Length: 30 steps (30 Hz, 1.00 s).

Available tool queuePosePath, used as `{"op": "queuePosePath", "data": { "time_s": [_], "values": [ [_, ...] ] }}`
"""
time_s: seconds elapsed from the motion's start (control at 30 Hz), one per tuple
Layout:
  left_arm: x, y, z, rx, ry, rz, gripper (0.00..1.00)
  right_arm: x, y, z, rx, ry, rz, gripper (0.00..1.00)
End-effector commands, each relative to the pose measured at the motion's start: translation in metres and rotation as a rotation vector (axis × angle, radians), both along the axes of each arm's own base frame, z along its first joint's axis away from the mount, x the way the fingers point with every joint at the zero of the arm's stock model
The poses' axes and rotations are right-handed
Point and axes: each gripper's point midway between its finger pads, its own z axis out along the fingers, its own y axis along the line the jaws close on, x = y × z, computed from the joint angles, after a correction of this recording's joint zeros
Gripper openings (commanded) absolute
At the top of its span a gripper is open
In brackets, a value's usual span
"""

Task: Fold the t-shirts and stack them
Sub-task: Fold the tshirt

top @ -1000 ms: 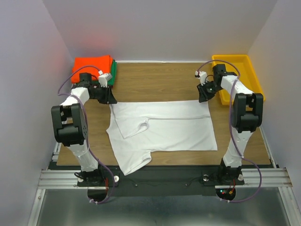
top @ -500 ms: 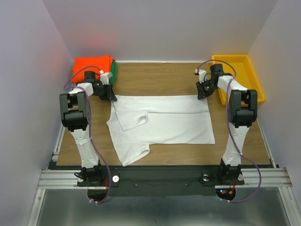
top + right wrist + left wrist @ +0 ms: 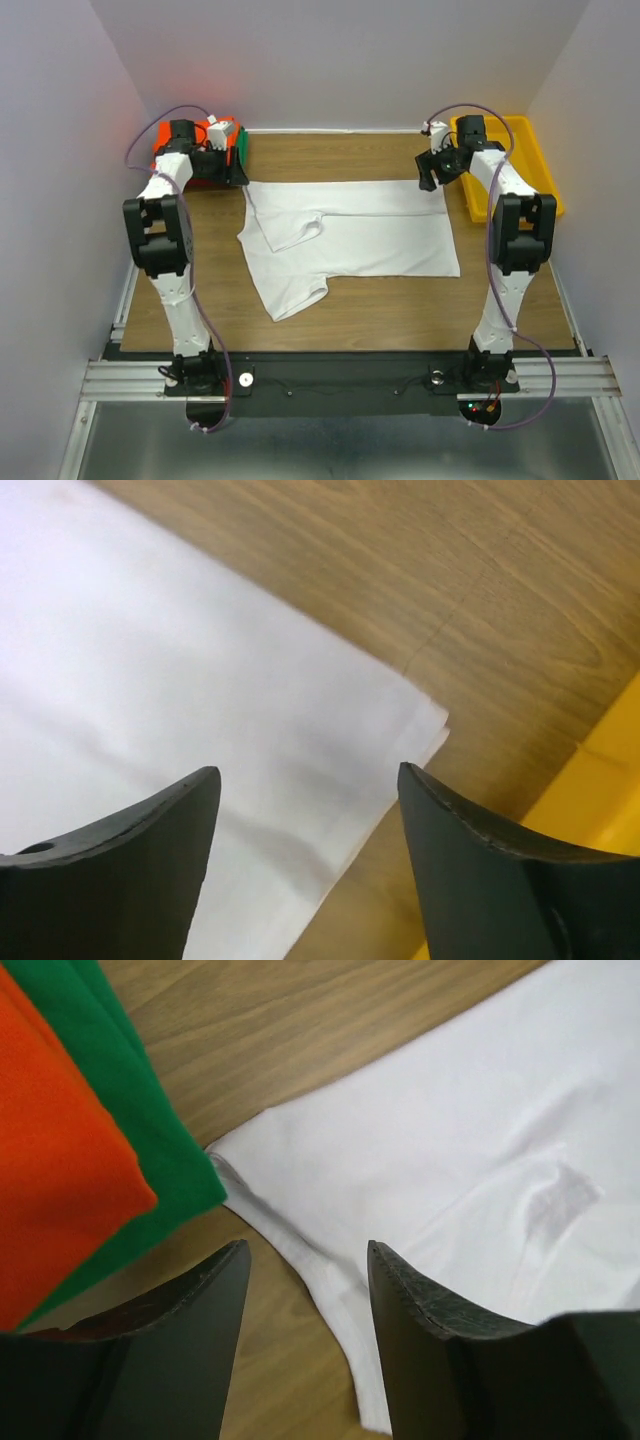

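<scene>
– Where does the white t-shirt [image 3: 350, 235] lie?

– Spread flat across the middle of the tabletop, one sleeve toward the near edge.

– And the grippers?

– The left gripper [image 3: 305, 1260] hangs over its far-left corner, fingers apart and gripping nothing, just beside the folded orange t-shirt [image 3: 50, 1160] and green t-shirt [image 3: 130, 1140] in the far-left corner. The right gripper [image 3: 308, 775], also spread and gripping nothing, is above its far-right corner, near the yellow tray [image 3: 520, 150].

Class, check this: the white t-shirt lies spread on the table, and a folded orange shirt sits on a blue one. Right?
Not quite. The left wrist view shows the orange shirt sitting on a green shirt, not a blue one. The white t-shirt does lie spread on the table.
</scene>
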Motion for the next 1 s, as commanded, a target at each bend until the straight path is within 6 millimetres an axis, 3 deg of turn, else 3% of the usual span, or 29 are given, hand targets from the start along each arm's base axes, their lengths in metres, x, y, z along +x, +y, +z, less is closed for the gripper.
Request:
{"op": "queuePosePath", "data": {
  "time_s": [0.0, 0.07, 0.1, 0.13, 0.2, 0.3, 0.33, 0.4, 0.43, 0.67, 0.97],
  "values": [
    [-0.053, -0.011, 0.094, 0.068, -0.217, -0.163, 0.63, -0.045, 0.017, 0.100, 0.028, -0.161, 0.127, 0.79],
    [-0.081, -0.017, 0.091, 0.094, -0.221, -0.229, 0.63, -0.085, 0.015, 0.073, 0.000, -0.071, 0.180, 0.77],
    [-0.100, -0.020, 0.101, 0.115, -0.245, -0.257, 0.63, -0.100, 0.013, 0.085, -0.023, -0.095, 0.192, 0.76],
    [-0.123, -0.023, 0.078, 0.139, -0.218, -0.311, 0.62, -0.112, 0.011, 0.080, -0.039, -0.079, 0.204, 0.74],
    [-0.162, -0.034, 0.059, 0.201, -0.213, -0.407, 0.61, -0.150, 0.004, 0.059, -0.090, -0.025, 0.247, 0.68],
    [-0.198, -0.052, 0.044, 0.304, -0.235, -0.518, 0.58, -0.178, -0.004, 0.041, -0.151, 0.002, 0.290, 0.58],
    [-0.218, -0.057, 0.025, 0.322, -0.206, -0.570, 0.57, -0.195, -0.008, 0.033, -0.170, 0.024, 0.296, 0.57],
    [-0.234, -0.067, 0.019, 0.376, -0.237, -0.629, 0.57, -0.208, -0.012, 0.025, -0.202, 0.030, 0.329, 0.55],
    [-0.248, -0.067, 0.005, 0.385, -0.208, -0.648, 0.57, -0.220, -0.015, 0.018, -0.220, 0.046, 0.337, 0.54],
    [-0.270, -0.080, -0.015, 0.416, -0.193, -0.686, 0.57, -0.254, -0.022, -0.019, -0.261, 0.116, 0.374, 0.49],
    [-0.277, -0.078, -0.032, 0.439, -0.157, -0.699, 0.60, -0.256, -0.035, -0.045, -0.341, 0.106, 0.381, 0.48]
  ]
}}
